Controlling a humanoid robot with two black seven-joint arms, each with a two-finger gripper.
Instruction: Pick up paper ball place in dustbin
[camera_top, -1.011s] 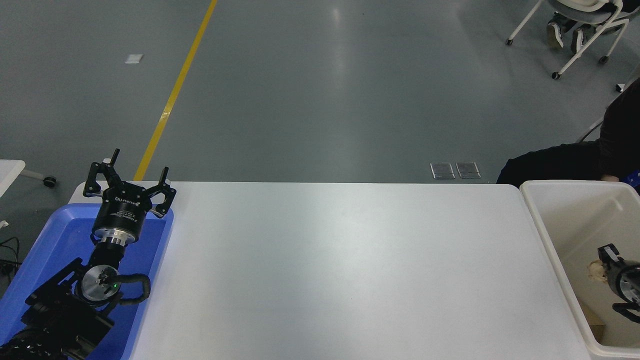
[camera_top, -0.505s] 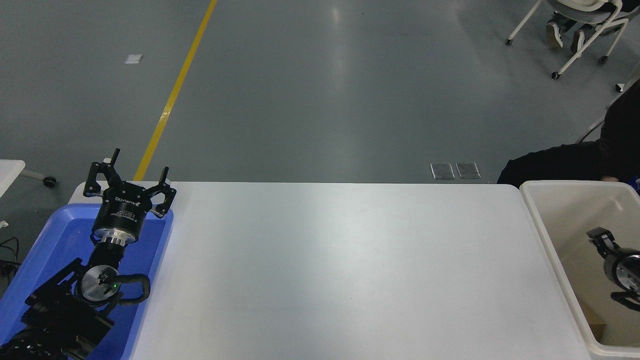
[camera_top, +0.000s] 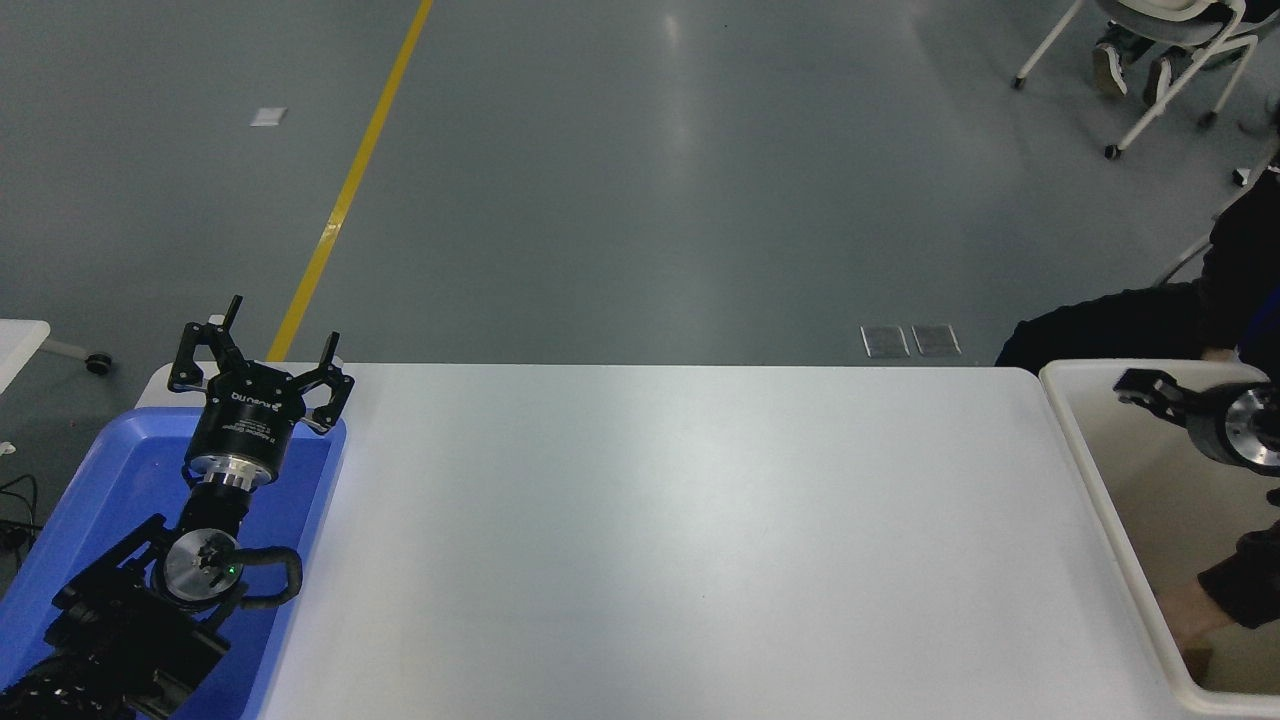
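- A grey polished floor with a yellow painted line (camera_top: 352, 180) is seen beyond a long white table (camera_top: 660, 540); the legs of a white wheeled chair (camera_top: 1150, 70) show at the top right.
- A person in dark clothing (camera_top: 1150, 320) is seated at the far right corner of the table.
- The black left gripper (camera_top: 262, 352) is parked at the lower left over a shallow blue plastic tray (camera_top: 60, 540), with its fingers spread wide apart and nothing between them.
- A large deep off-white plastic dustbin (camera_top: 1100, 480) is placed against the table's right end.
- The black right gripper (camera_top: 1140, 388) is held above the dustbin's far rim, pointing left; whether its fingers are parted cannot be told, and nothing is seen in them.
- The tan paper ball cannot be made out; the bin's interior is partly hidden by the right arm.
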